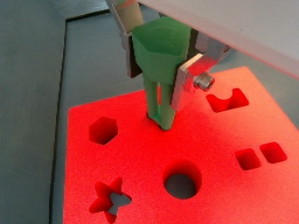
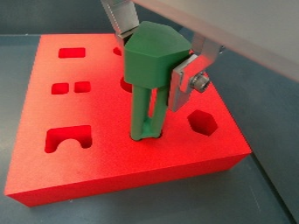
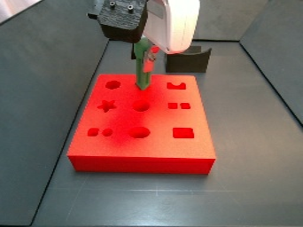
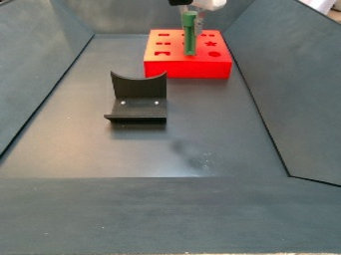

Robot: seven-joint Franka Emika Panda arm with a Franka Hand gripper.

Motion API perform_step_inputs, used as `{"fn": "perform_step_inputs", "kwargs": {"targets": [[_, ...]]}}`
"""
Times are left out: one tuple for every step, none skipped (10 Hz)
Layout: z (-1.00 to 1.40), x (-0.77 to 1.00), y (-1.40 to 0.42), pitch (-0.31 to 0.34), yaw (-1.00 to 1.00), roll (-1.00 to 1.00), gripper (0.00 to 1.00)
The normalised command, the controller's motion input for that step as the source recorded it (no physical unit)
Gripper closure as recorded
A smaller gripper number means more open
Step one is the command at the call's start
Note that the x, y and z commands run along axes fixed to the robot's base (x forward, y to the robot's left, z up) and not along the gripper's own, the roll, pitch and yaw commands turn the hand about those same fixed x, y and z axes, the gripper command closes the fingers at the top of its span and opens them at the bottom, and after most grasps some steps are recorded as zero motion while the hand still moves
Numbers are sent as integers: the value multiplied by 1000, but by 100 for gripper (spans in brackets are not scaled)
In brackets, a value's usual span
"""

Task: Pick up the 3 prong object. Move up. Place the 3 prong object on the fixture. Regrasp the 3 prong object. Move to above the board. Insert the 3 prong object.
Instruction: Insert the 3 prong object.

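Note:
The green 3 prong object (image 1: 160,103) (image 2: 142,109) stands upright with its prongs pointing down, and my gripper (image 1: 162,72) (image 2: 152,66) is shut on its thick upper end. Its prong tips meet the top face of the red board (image 1: 128,162) (image 2: 117,166), between the hexagon cut-out (image 1: 103,130) and the arch cut-out (image 1: 226,99). Whether the tips sit in a hole I cannot tell. In both side views the gripper (image 3: 144,46) (image 4: 190,8) holds the 3 prong object (image 3: 142,73) (image 4: 190,38) over the board (image 3: 160,151) (image 4: 213,68). The dark fixture (image 3: 187,60) (image 4: 136,98) stands bare on the floor.
The board carries a star cut-out (image 1: 110,199), a round hole (image 1: 181,184) and two small squares (image 1: 260,157). Grey bin walls (image 4: 54,80) slope up around the floor. The fixture stands apart from the board.

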Motion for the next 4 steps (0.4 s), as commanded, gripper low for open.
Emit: {"fn": "perform_step_inputs", "kwargs": {"targets": [[-34, 0, 46, -59, -9, -91, 100], [-17, 0, 0, -61, 0, -43, 100], [0, 0, 0, -21, 0, 0, 100], [0, 0, -6, 0, 0, 0, 100]]}}
